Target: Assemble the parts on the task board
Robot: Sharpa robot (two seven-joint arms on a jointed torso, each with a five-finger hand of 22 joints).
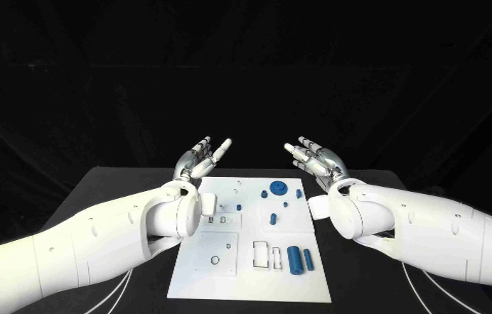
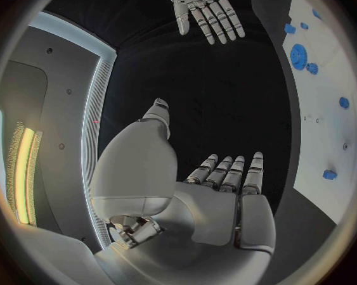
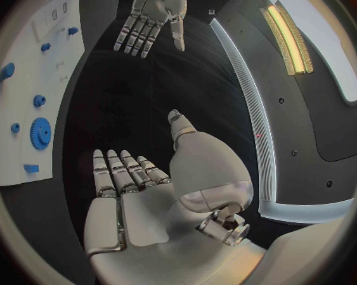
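Flat white task board point(image 1: 231, 278), round blue gear point(image 1: 278, 186), silver left hand point(image 1: 202, 158) spread

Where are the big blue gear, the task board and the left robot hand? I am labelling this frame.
big blue gear point(image 1: 278, 186), head view, on the middle of its toothed disc.
task board point(image 1: 195, 285), head view, on bare white plate near its front corner.
left robot hand point(image 1: 201, 156), head view, on the palm.

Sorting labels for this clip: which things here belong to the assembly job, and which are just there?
Job:
task board
large blue gear
blue cylinders
small blue parts
left hand, open
right hand, open

Just there:
black table
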